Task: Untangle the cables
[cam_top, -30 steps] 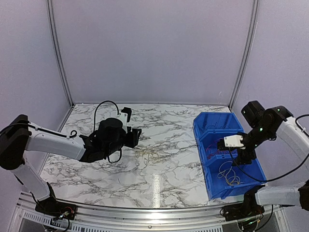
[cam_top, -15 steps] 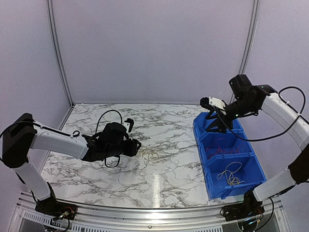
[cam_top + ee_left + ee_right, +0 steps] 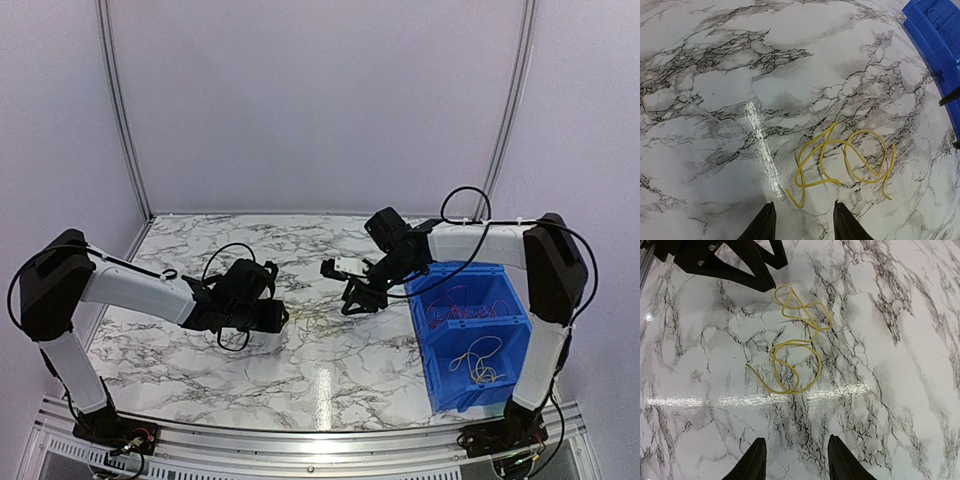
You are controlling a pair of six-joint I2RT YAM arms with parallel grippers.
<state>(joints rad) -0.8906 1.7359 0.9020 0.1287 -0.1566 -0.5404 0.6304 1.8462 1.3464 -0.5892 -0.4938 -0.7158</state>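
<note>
Swinging in from over the blue bin (image 3: pixel 450 392), my right gripper (image 3: pixel 795 462) now hangs above the middle of the marble table (image 3: pixel 200 370). My left gripper (image 3: pixel 802 225) has crept closer from the other side. Both sets of fingers stand apart with nothing between them.

One yellow cable (image 3: pixel 845 165) lies flat on the marble in crossing loops. Seen from overhead, my left gripper is at its 9 o'clock and my right at its 2 o'clock. Red wires (image 3: pixel 455 310) and a pale wire (image 3: pixel 478 360) sit in separate compartments of the bin, so I judge the sorting well along, with this the approach to the yellow one.

Next I must come down on a single strand near a free end. The pinch must be right at the surface, since the cable is so thin, and my other fingers must stay clear of the loops.
</note>
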